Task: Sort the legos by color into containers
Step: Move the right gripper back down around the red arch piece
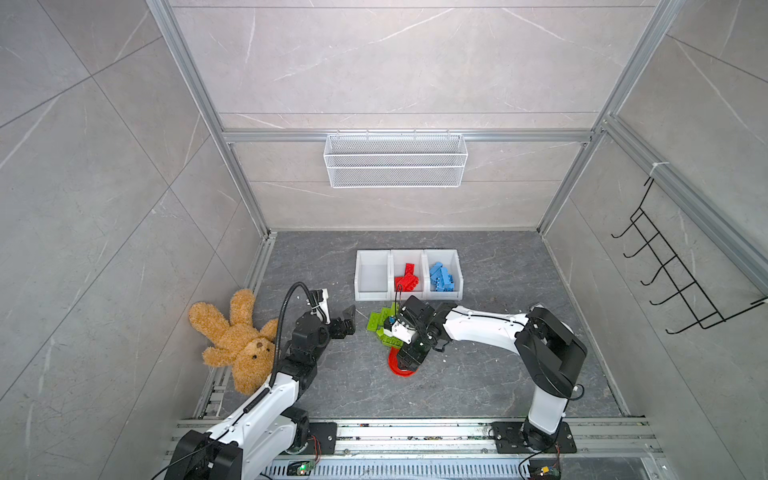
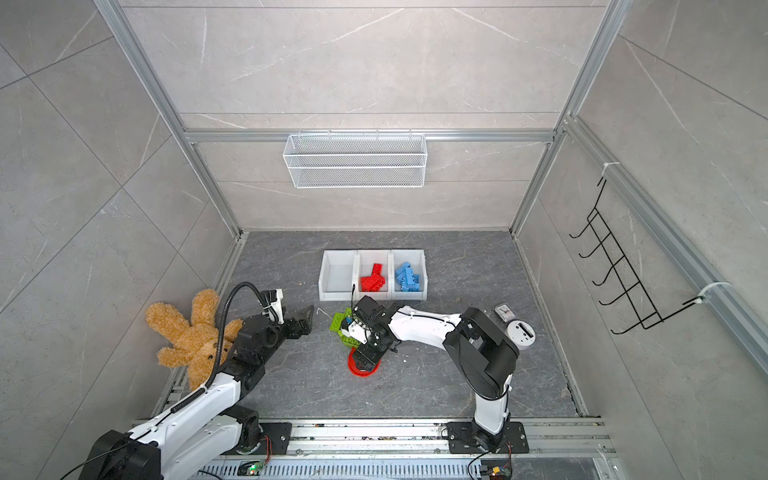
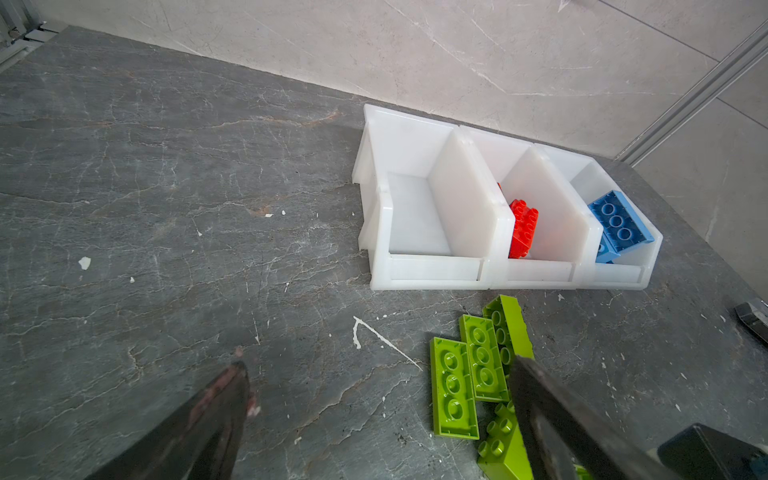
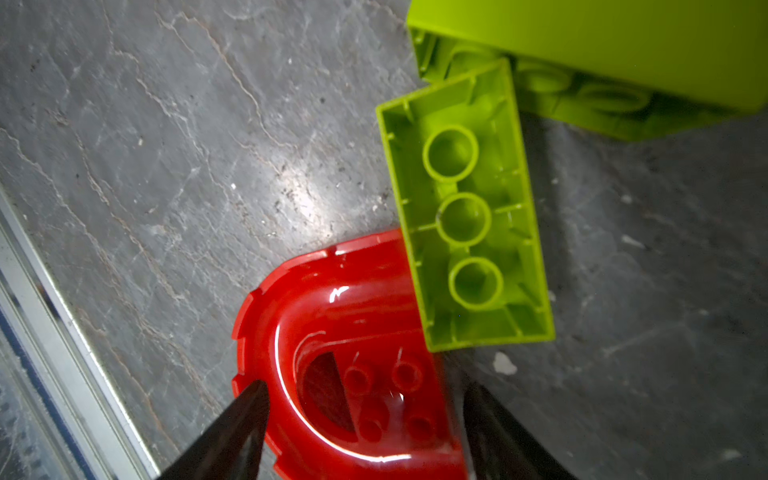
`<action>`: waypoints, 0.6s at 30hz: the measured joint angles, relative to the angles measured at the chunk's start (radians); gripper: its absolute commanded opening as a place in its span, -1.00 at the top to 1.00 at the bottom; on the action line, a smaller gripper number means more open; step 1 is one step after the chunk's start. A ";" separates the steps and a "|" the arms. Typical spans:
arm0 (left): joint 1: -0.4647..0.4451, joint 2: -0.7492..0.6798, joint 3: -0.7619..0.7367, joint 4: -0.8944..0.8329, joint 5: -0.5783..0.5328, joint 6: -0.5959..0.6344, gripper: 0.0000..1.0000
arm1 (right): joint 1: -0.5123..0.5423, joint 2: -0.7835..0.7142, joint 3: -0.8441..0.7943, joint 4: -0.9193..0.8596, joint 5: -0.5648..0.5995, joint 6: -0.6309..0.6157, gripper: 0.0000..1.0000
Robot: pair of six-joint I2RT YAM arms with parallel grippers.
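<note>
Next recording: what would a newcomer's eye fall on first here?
The right end effector hangs low, its jaws either side of a red arch piece next to a heap of lime green bricks. Behind them stand three joined white bins: red bricks in the middle, blue bricks on the right, the left one empty. A brown teddy bear sprawls far left in both top views.

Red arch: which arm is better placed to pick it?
Right. The right gripper sits over the red arch, a finger on each side. The left gripper is open and empty, left of the green bricks.
</note>
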 measured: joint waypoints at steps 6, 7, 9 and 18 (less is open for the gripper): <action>0.000 0.000 0.000 0.000 0.000 0.000 -0.98 | 0.011 0.014 0.010 0.009 0.039 0.000 -0.42; 0.000 0.000 0.000 0.000 0.000 0.000 -0.98 | 0.015 0.015 0.010 0.010 0.048 0.000 -0.40; 0.000 0.000 0.000 0.000 0.000 0.000 -0.98 | 0.021 0.017 0.011 0.010 0.066 0.000 -0.35; 0.000 0.001 0.000 0.000 0.000 0.000 -0.98 | 0.023 0.017 0.008 0.023 0.081 0.001 -0.10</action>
